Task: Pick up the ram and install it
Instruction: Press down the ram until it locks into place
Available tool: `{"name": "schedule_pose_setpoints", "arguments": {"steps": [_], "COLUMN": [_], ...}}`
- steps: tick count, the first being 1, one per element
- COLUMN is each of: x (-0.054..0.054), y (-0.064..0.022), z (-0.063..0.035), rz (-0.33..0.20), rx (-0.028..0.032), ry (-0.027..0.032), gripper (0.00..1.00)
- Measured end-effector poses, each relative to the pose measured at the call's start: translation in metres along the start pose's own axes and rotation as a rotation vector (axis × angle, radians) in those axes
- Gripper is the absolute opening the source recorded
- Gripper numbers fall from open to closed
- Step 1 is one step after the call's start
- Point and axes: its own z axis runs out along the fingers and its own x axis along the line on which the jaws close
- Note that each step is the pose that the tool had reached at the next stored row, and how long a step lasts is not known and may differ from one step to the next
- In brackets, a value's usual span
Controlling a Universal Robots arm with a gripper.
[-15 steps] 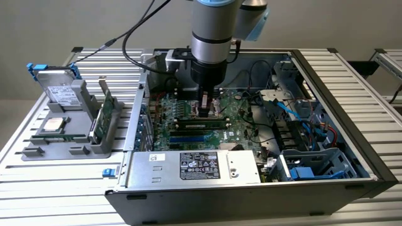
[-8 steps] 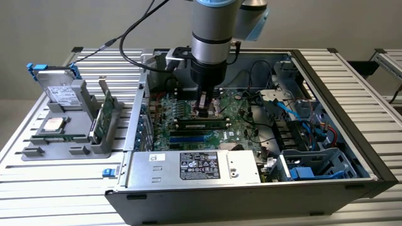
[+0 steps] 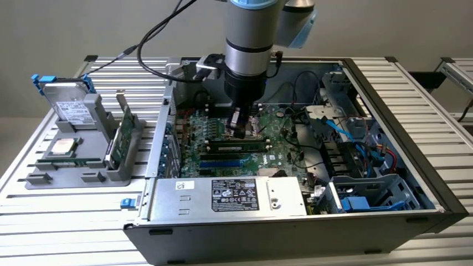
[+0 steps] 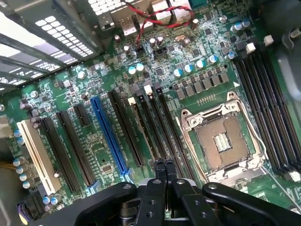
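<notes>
**Q:** One workstation is shown. What is the layout, by assembly?

**A:** An open computer case [image 3: 281,238] lies on its side on a slatted table [image 3: 66,221]. The robot arm [image 3: 255,39] reaches down into it from above. The motherboard [image 3: 221,124] covers the case floor, and the power supply [image 3: 229,195] sits along its near edge. A grey fixture tray [image 3: 44,180] stands outside the case, at the exterior view's left.

**Q:** Where is the ram?

**A:** The ram [image 3: 236,147] stands on edge in a memory slot, between the power supply and the gripper.

**Q:** What is the gripper's state?

**A:** The gripper [image 3: 238,132] is closed, with its two fingers [image 4: 159,170] pressed together and nothing between them. It points down just above the ram. Contact cannot be confirmed. In the wrist view the gripper [image 4: 164,165] hangs over the black slots beside the empty CPU socket [image 4: 221,141].
</notes>
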Motion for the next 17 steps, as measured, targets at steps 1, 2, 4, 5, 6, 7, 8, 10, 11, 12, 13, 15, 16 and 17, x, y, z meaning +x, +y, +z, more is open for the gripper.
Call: {"name": "schedule_pose_setpoints", "arguments": {"steps": [1,2,4,5,6,7,8,10,11,12,13,15,16,17], "x": [0.0,0.0,0.0,0.0,0.0,0.0,0.0,0.0,0.0,0.0,0.0,0.0,0.0,0.0], "y": [0.0,0.0,-0.0001,-0.0001,-0.0001,-0.0001,0.0,0.0,0.0,0.0,0.0,-0.0001,-0.0001,-0.0001], "z": [0.0001,0.0002,0.0004,0.0005,0.0006,0.0007,0.0008,0.0009,0.001,0.0011,0.0012,0.0014,0.0014,0.0015], "rz": [0.016,0.034,0.066,0.083,0.099,0.116,0.133,0.166,0.183,0.199,0.217,0.25,0.266,0.282], "rx": [0.0,0.0001,0.0003,0.0004,0.0005,0.0006,0.0006,0.0008,0.0009,0.0009,0.001,0.0012,0.0013,0.0014], "ry": [-0.0004,-0.0009,-0.0018,-0.0022,-0.0026,-0.003,-0.0034,-0.0042,-0.0047,-0.005,-0.0055,-0.0063,-0.0067,-0.0071], "gripper": [0.1,0.1,0.1,0.1,0.1,0.1,0.1,0.1,0.1,0.1,0.1,0.1,0.1,0.1]}}
